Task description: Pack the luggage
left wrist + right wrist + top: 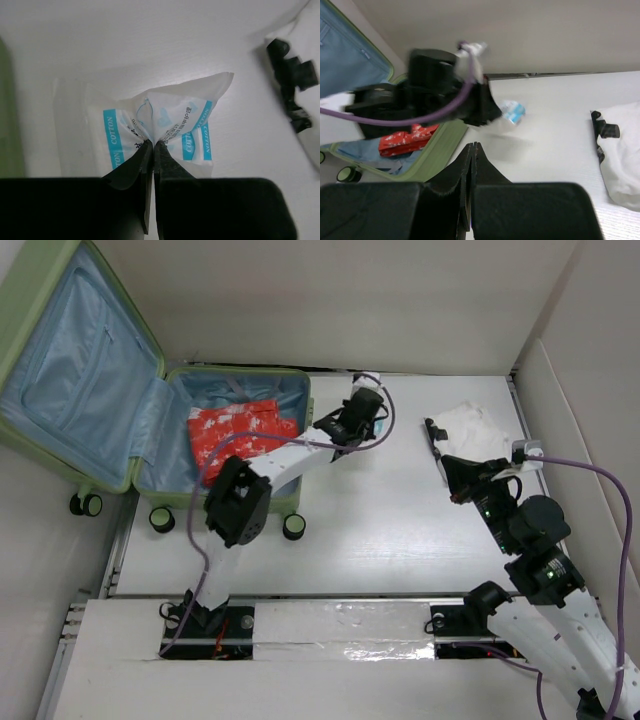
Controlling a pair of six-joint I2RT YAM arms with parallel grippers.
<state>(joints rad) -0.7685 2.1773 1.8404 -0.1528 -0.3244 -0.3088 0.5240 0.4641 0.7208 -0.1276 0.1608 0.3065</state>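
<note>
Luggage [70, 360] is at the far left of the worktop [400, 510], open. The lid is propped up to the left. The base lies flat with a red patterned bundle [235, 435] already inside, and blue lining shows bare around it.

Left gripper [152, 142] is just to the right of the base rim. Its jaws are pinched tight on a puckered fold of a white packet with blue COTTON bands [195, 120]. In the right wrist view the packet [512, 112] appears to hang clear of the worktop, with a shadow under it.

Right gripper [472, 145] has its jaws pressed together on nothing. It is parked near a white bag [475, 425], well apart from the luggage.

Step in hand, as judged: carry the packet into the base.
- The hold is on the film only, so travel smoothly with no jerks.
- Raise the packet enough to clear the green rim.
- Release over bare lining beside the red bundle, low, so it does not bounce out.
</note>
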